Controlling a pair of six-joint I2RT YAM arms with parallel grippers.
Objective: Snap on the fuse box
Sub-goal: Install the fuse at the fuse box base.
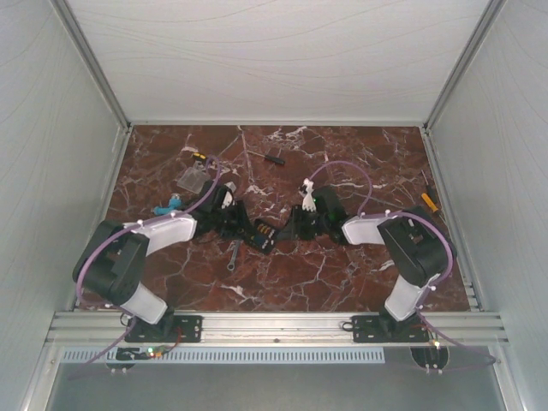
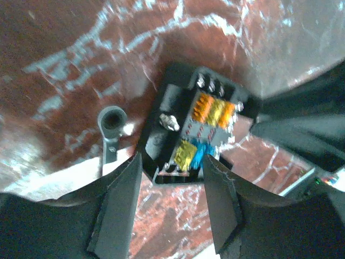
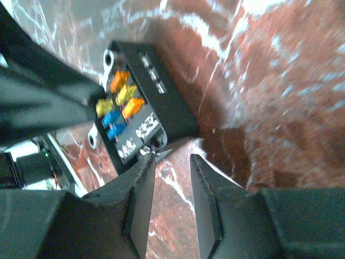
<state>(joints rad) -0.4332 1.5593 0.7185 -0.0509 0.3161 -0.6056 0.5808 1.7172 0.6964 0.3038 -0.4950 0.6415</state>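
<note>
Pinching the near end of the fuse box [image 2: 202,121], the left pincer [image 2: 172,161] seems to hold it steady on the table [image 1: 325,274] between both arms. The right pincer [image 3: 171,159] hovers at its corner, fingers a little apart, empty. A wrench [image 2: 111,127] lies beside; the clear cover [image 1: 193,178] is well apart.

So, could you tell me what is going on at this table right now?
Both arms reach to the fuse box at mid-table. The left gripper straddles its near end, though whether it grips is unclear. The right gripper hovers at a corner, jaws apart with nothing between them. The fuses are exposed; the clear cover lies apart, toward the far left.
</note>
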